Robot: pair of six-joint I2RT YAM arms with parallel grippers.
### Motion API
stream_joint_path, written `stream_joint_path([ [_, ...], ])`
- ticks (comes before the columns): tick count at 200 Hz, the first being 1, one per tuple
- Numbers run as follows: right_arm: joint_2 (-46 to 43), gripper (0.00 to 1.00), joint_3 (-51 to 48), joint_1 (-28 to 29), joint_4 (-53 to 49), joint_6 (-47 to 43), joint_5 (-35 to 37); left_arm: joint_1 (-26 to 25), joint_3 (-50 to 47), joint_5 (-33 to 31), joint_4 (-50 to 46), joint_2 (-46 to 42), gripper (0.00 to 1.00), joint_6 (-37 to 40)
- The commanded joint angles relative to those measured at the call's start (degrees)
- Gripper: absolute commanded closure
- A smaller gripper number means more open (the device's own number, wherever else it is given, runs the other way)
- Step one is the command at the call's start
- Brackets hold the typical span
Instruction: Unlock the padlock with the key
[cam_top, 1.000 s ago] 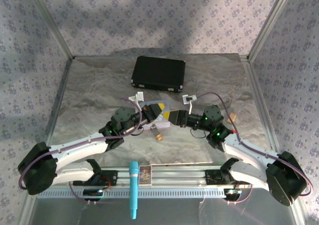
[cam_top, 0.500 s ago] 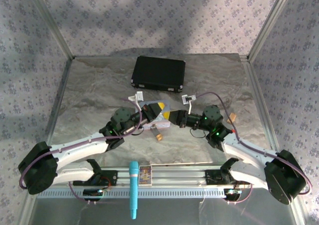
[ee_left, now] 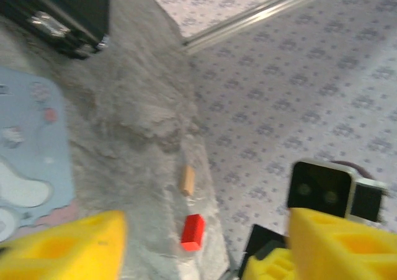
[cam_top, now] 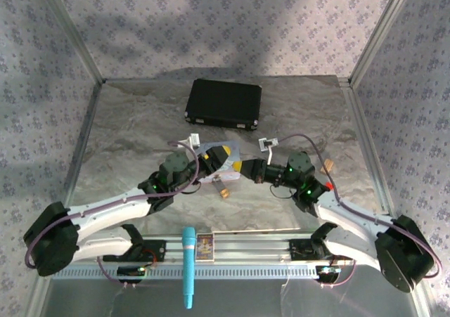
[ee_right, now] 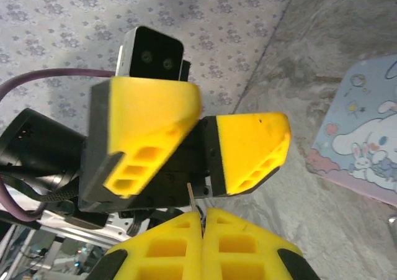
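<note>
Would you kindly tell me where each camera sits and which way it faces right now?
Top external: above and behind the bases, looking down at the table; left arm and right arm show whole.
Left wrist: on the left arm, facing the patterned wall across the red piece; the open left gripper frames the bottom.
Right wrist: faces the left gripper; the shut right gripper sits below, pinching a thin sliver, apparently the key.
Shared: both wrist views catch the pastel tin.

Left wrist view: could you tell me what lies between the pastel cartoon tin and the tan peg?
Nothing: between the tin and the peg runs bare, wrinkled grey table cover, seen in the left wrist view.
</note>
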Motion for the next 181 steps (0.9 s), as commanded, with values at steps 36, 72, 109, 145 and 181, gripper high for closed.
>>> stream_joint_path([
  [36,-5.44,1.00,1.00,0.22,-21.86,-9.23,14.01,-1.13,10.11,-7.60,-33.04,-2.02,0.10,6.27],
  [72,-6.12,1.00,-1.67,0.65,-24.03,-8.60,19.53,-6.00,10.12,-12.04,-37.41,0.87,0.17,7.69],
  [109,-6.12,1.00,-2.26,0.86,-27.21,-9.53,20.59,-8.69,7.22,-15.78,-34.83,6.99,0.25,3.91],
  [145,-6.27,1.00,-3.67,0.97,-26.96,-8.91,20.99,-9.03,4.57,-16.04,-28.68,14.22,0.30,-0.38],
  [181,-6.57,1.00,-4.77,1.20,-26.69,-8.72,21.63,-9.30,2.65,-14.47,-22.68,19.17,0.31,-4.51],
])
